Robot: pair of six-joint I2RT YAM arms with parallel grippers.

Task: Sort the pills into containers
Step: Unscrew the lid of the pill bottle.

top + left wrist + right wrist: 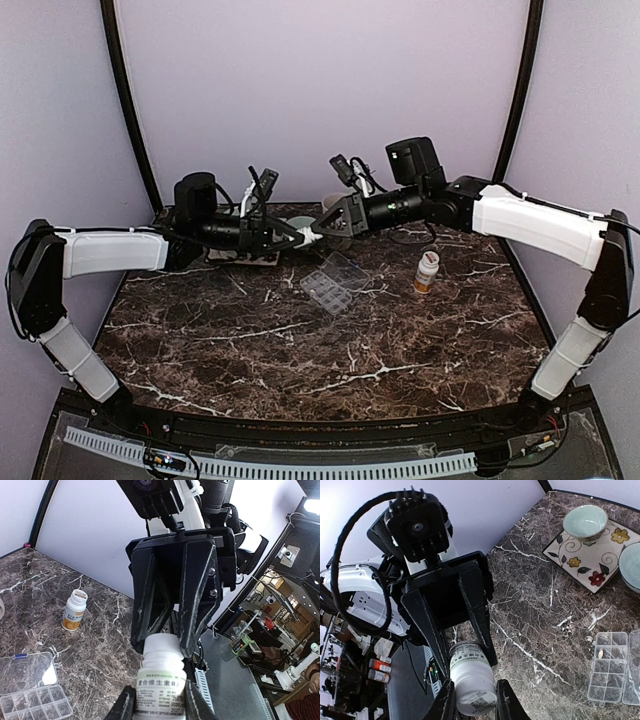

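A white pill bottle (pixel 318 233) with a printed label is held in the air between both grippers, above the back of the table. My left gripper (pixel 159 705) is shut on its labelled body (pixel 159 687). My right gripper (pixel 472 702) is shut on the bottle's white cap end (pixel 472 685). The clear organiser box (pixel 333 283) lies on the marble with its lid open; it also shows in the left wrist view (pixel 30 692) and the right wrist view (pixel 612 667). One small pale pill (pixel 600 653) lies in a compartment.
An amber pill bottle (pixel 427 271) with a white cap stands right of the organiser; it also shows in the left wrist view (pixel 74 611). Two pale green bowls (pixel 585 521) (pixel 632 565) sit on a flowered tile (pixel 580 560) at the back left.
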